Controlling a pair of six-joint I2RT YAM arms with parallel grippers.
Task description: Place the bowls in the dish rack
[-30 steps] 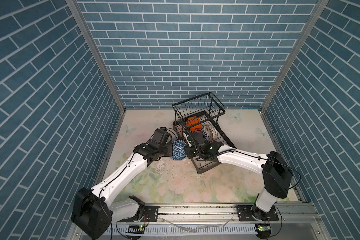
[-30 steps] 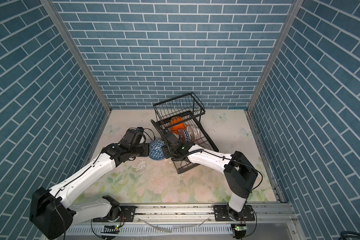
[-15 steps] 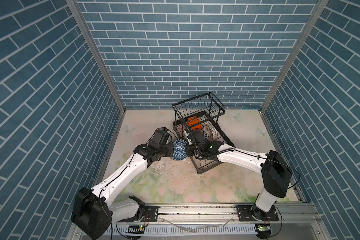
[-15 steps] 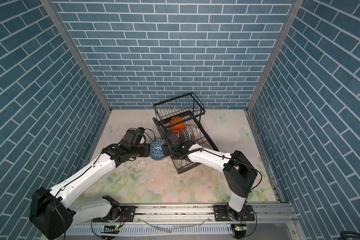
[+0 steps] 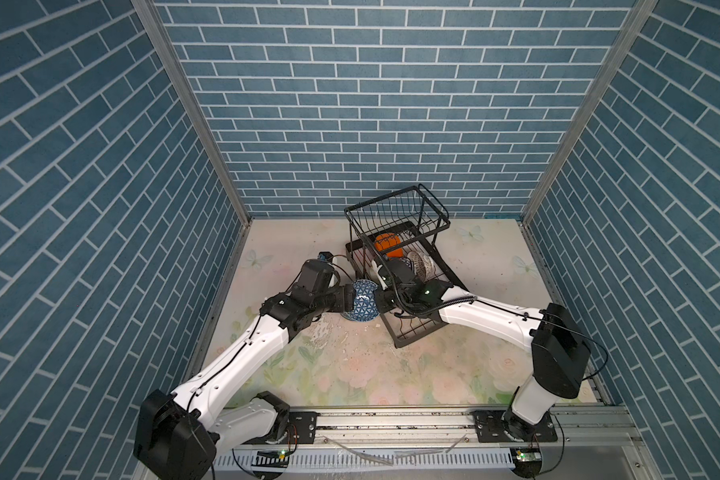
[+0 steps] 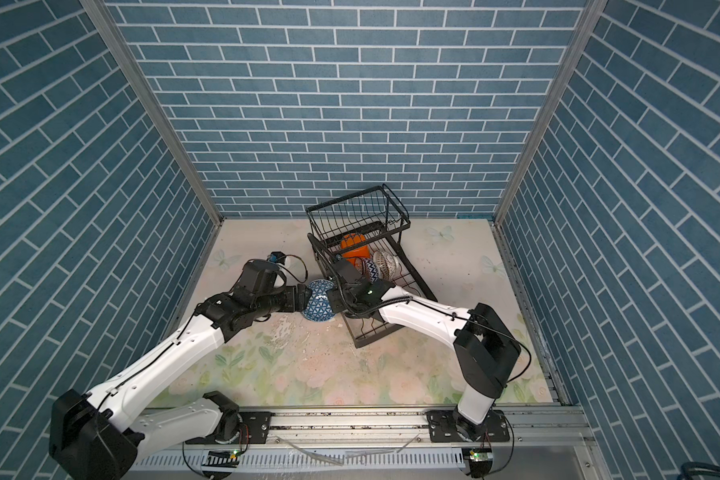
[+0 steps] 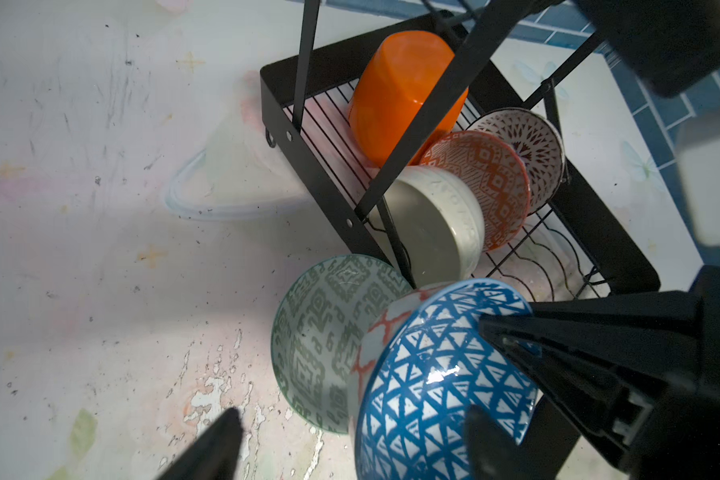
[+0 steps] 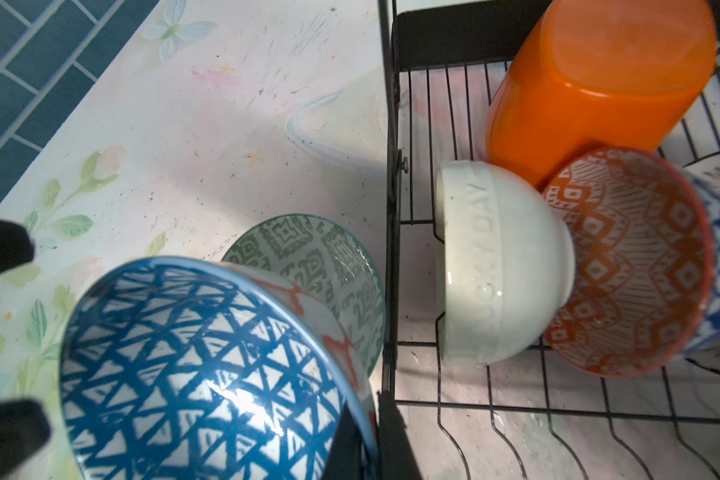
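Observation:
A blue triangle-patterned bowl (image 5: 360,305) (image 6: 316,305) (image 7: 433,395) (image 8: 192,365) is tilted just outside the dish rack (image 5: 404,341) (image 6: 366,338). My right gripper (image 8: 373,436) (image 5: 381,299) is shut on its rim. My left gripper (image 7: 352,411) (image 5: 346,300) stands open around the bowl's other side. A grey-green bowl (image 7: 325,336) (image 8: 329,257) sits on the table beside it, against the rack's edge. In the rack stand an orange bowl (image 7: 404,95) (image 8: 599,83), a cream bowl (image 7: 433,224) (image 8: 499,262), an orange-red patterned bowl (image 7: 487,183) (image 8: 628,262) and a brown patterned bowl (image 7: 528,141).
The rack's raised basket (image 5: 395,212) (image 6: 356,216) stands over the orange bowl at the far end. Wavy wire dividers (image 8: 558,449) run along the lower tray's near part. Both arms meet at the rack's left side; blue brick walls close in the floral table (image 5: 350,374).
My right gripper has shut on the blue bowl's rim. My left gripper, shut on the bowl before, has opened. The bowl has hardly moved.

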